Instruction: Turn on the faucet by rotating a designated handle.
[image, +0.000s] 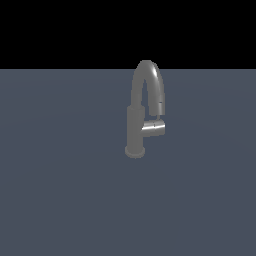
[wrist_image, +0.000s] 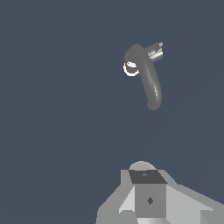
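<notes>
The faucet (image: 135, 127) stands on the grey-blue floor, with a vertical post, a round base flange and a tall arched spout (image: 150, 80). The handle (image: 154, 128) is a short shiny stub sticking out of the post toward the exterior view's right, just under the spout's tip. The wrist view looks down on the faucet (wrist_image: 146, 76), with the handle (wrist_image: 155, 51) showing beside the post. My gripper (wrist_image: 146, 177) shows only as a grey block at the edge of the wrist view, well away from the faucet. Its fingers are not distinguishable. The arm is out of the exterior view.
A flat grey-blue floor (image: 60, 190) spreads all around the faucet, with a black background above it. Nothing else shows.
</notes>
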